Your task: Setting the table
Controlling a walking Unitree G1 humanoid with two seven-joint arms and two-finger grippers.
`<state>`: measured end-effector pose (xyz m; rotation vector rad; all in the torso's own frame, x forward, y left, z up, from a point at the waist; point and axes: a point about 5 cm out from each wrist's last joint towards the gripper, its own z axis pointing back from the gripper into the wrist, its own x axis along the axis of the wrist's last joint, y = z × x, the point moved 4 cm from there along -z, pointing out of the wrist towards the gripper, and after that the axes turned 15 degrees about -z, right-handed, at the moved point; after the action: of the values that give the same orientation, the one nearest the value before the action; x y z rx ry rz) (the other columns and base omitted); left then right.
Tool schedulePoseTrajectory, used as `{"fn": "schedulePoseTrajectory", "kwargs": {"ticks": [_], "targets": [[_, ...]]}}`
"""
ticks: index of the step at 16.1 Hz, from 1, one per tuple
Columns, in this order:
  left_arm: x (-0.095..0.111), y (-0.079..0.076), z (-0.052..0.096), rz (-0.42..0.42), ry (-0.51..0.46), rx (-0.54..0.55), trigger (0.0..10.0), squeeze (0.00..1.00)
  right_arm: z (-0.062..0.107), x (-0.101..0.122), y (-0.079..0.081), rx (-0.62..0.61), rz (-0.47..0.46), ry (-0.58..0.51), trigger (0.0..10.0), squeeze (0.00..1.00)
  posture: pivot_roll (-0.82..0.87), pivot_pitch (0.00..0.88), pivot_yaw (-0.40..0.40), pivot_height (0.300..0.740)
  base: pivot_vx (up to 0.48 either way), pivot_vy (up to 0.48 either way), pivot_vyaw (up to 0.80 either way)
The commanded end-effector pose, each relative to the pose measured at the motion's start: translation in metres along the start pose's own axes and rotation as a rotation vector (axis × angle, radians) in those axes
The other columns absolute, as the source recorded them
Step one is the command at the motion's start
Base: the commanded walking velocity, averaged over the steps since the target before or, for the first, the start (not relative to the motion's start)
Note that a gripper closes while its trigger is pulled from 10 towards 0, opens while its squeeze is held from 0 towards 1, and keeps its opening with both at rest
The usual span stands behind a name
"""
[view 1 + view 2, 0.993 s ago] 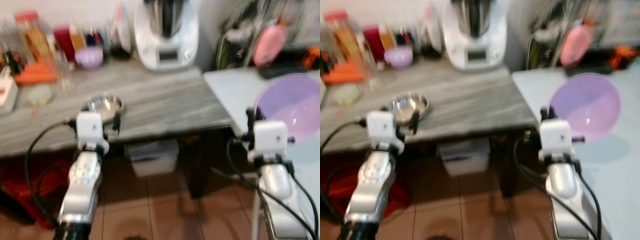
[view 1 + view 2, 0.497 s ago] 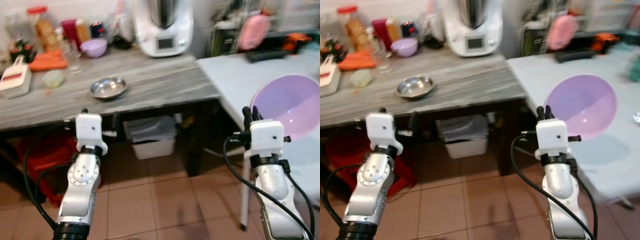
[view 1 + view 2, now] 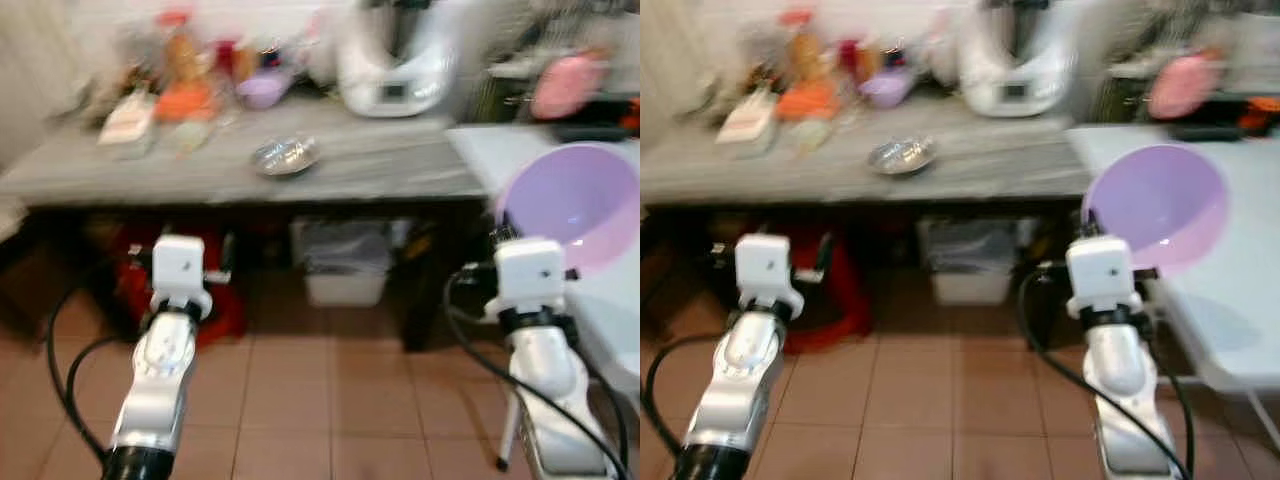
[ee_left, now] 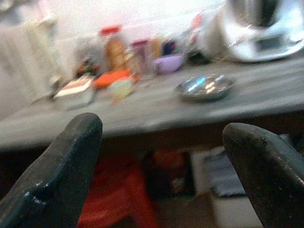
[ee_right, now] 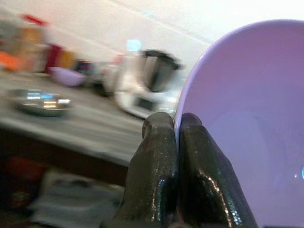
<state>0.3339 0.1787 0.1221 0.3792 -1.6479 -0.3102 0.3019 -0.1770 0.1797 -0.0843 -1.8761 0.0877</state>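
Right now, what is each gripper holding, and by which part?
The right gripper pinches the purple bowl by its rim. The left gripper is open and holds nothing.

Large lilac bowl (image 3: 1160, 205) tilted on edge (rim pinched), above white table (image 3: 1240, 290)

My view is blurred. Ahead, the grey counter (image 3: 400, 170) is bare along its near edge around a steel dish (image 3: 285, 156); jars and a small purple bowl (image 3: 262, 90) crowd the back, beside a white kitchen machine (image 3: 395, 70). The lilac bowl (image 3: 570, 200) I carry blocks part of the white table (image 3: 1240, 290).
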Motion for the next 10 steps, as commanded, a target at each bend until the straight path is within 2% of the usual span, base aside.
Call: {"fn": "schedulePoseTrajectory", "kwargs": {"ticks": [1, 4, 7, 10], "targets": [[0.000, 0.002, -0.001, -0.003, -0.002, 0.001, 10.0, 0.00, -0.002, 0.003, 0.001, 0.005, 0.004, -0.011, 10.0, 0.00, -0.04, 0.000, 0.028, 0.740, 0.000, 0.000, 0.80], [-0.001, -0.001, -0.002, 0.008, -0.010, -0.013, 10.0, 0.00, -0.002, 0.003, 0.001, 0.006, 0.001, -0.014, 10.0, 0.00, -0.04, 0.000, 0.028, 0.740, 0.000, 0.000, 0.80], [-0.008, -0.007, -0.002, -0.005, 0.014, -0.031, 10.0, 0.00, -0.002, 0.000, 0.008, 0.028, -0.023, -0.007, 10.0, 0.00, -0.03, 0.000, 0.034, 0.740, 0.000, 0.000, 0.80], [-0.046, -0.018, 0.008, -0.031, 0.120, -0.071, 10.0, 0.00, -0.002, -0.013, 0.024, 0.081, -0.070, 0.034, 10.0, 0.00, -0.03, 0.000, 0.032, 0.740, 0.000, 0.000, 0.80]]}}
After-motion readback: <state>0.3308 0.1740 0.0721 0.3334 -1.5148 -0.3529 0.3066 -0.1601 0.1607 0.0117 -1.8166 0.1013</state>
